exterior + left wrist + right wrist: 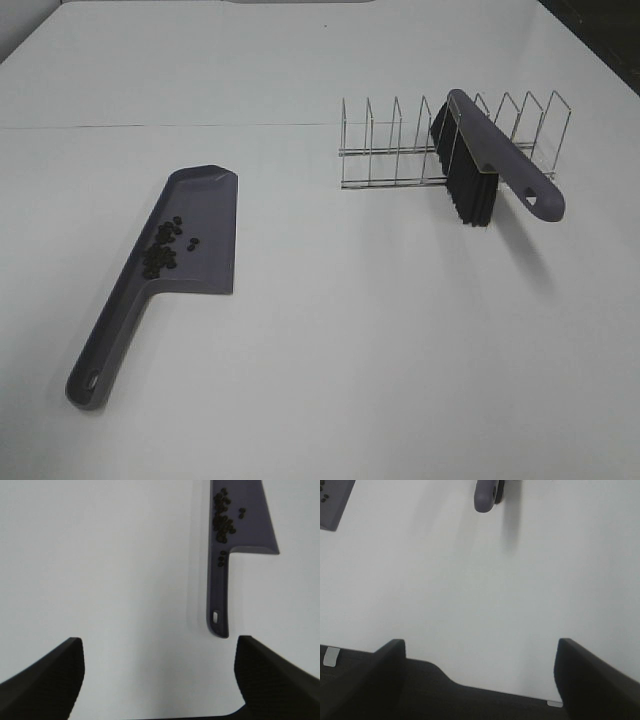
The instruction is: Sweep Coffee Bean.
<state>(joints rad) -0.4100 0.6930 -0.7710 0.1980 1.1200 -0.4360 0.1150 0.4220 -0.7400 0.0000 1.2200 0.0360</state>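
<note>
I see the tiny dark coffee beans [223,516] lying in the grey plastic dustpan [245,530], ahead of my released left jaws. My right jaws hang released too, holding nothing, with the grey-handled brush [486,494] ahead.

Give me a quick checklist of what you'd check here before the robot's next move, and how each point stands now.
1. Coffee beans all in the dustpan: ok, none seen on the table.
2. Dustpan lying flat: ok.
3. Brush parked in the wire rack: ok, handle sticking out.
4. Left gripper open and empty: ok.
5. Right gripper open and empty: ok.
6. Stray beans behind the rack: cannot tell.
</note>
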